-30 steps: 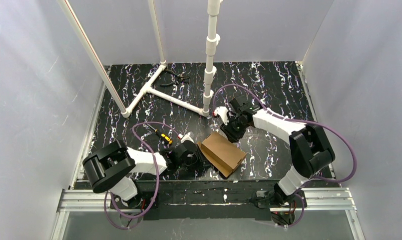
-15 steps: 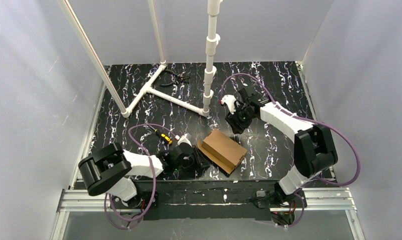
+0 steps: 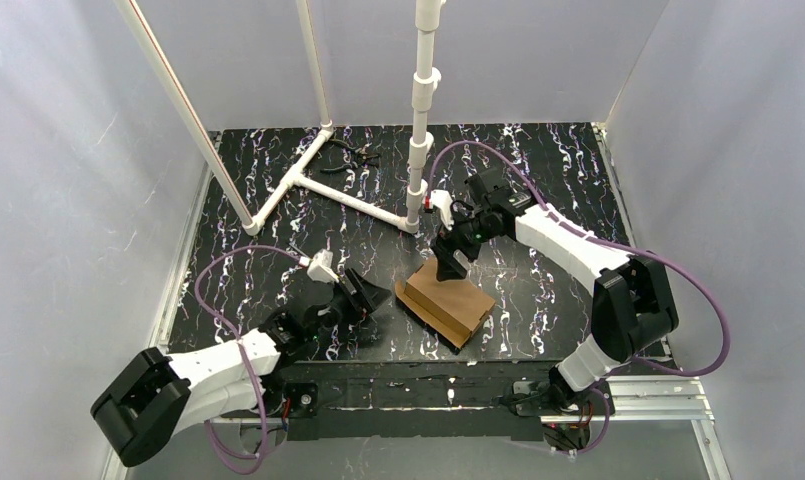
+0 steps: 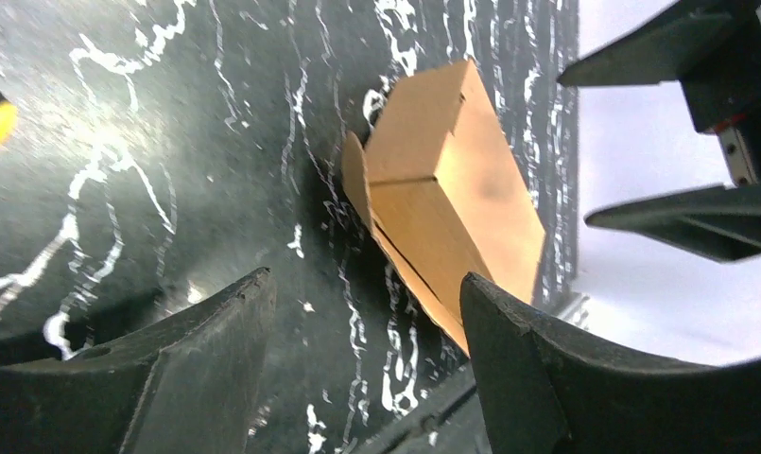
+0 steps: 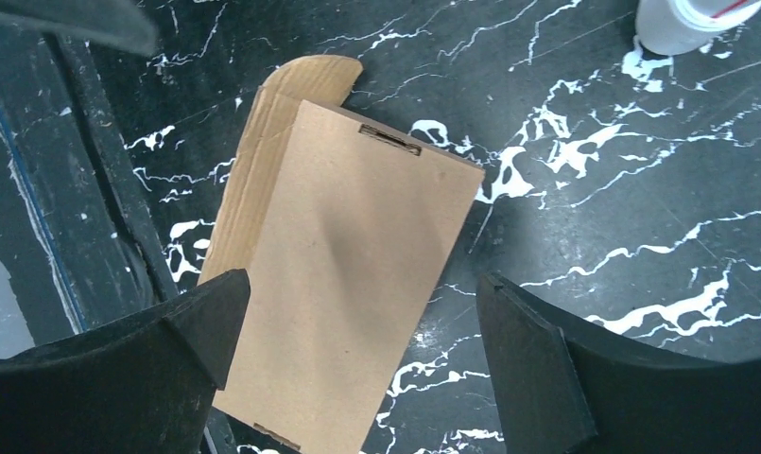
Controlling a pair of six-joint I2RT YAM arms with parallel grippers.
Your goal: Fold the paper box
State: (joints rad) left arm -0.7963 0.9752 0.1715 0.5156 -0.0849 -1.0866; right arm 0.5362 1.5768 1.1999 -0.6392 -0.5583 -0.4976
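Left fingers [image 4: 216,350] spread apart, holding nothing. Small brown corrugated cardboard box [image 4: 442,180], one rounded flap sticking out, lies on black marbled tabletop [image 4: 168,142] just beyond their tips. Right fingers [image 5: 537,359] wide apart above it, empty.

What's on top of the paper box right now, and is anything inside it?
Nothing lies on the paper box; its top is closed flat. The right gripper hangs open above its far end. A rounded flap sticks out at one side. The inside is hidden.
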